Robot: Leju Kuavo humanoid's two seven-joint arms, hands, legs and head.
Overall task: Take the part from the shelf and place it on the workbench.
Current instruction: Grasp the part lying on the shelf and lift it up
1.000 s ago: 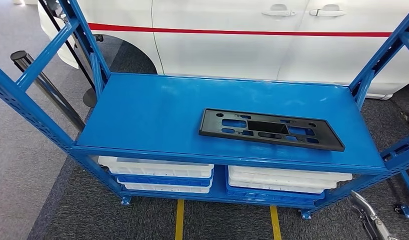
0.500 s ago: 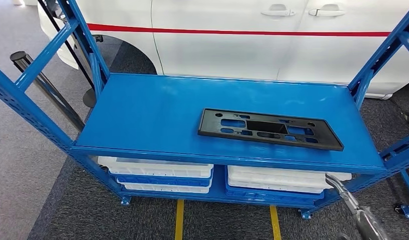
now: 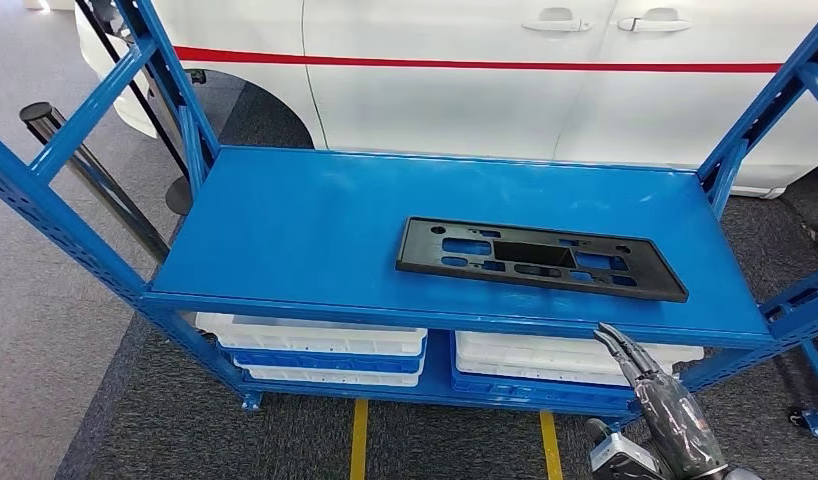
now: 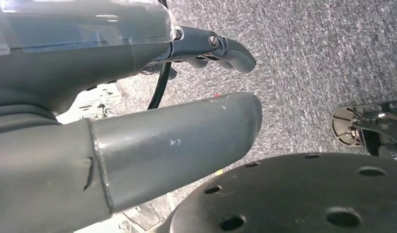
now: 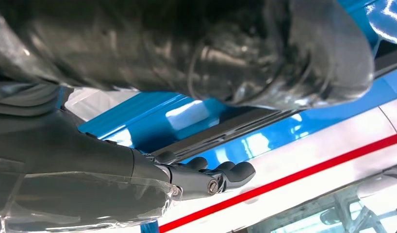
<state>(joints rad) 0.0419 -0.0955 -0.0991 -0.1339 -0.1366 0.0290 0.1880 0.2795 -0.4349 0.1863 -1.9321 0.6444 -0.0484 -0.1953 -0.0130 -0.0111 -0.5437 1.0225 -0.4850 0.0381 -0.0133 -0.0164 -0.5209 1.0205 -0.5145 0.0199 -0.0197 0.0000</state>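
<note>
Progress: the task is at its start, as I judge it; the black plastic part [image 3: 541, 259] lies flat on the top board of the blue shelf [image 3: 285, 230], untouched, with nothing carried anywhere yet.
Left to do: reach, grasp, lift, carry to the worktop, set down.
Right hand: the right hand [image 3: 640, 378] is below the shelf's front edge, near the part's right end but clear of it; its fingers are stretched out together and it holds nothing.
Left hand: the left hand [image 4: 138, 145] hangs over grey carpet, fingers extended, nothing in it.
Containers: stacked white and blue trays [image 3: 315, 350] sit on the lower level, a second stack [image 3: 555, 362] beside them; their contents cannot be made out.
Behind: a white car [image 3: 485, 70] with a red stripe.
</note>
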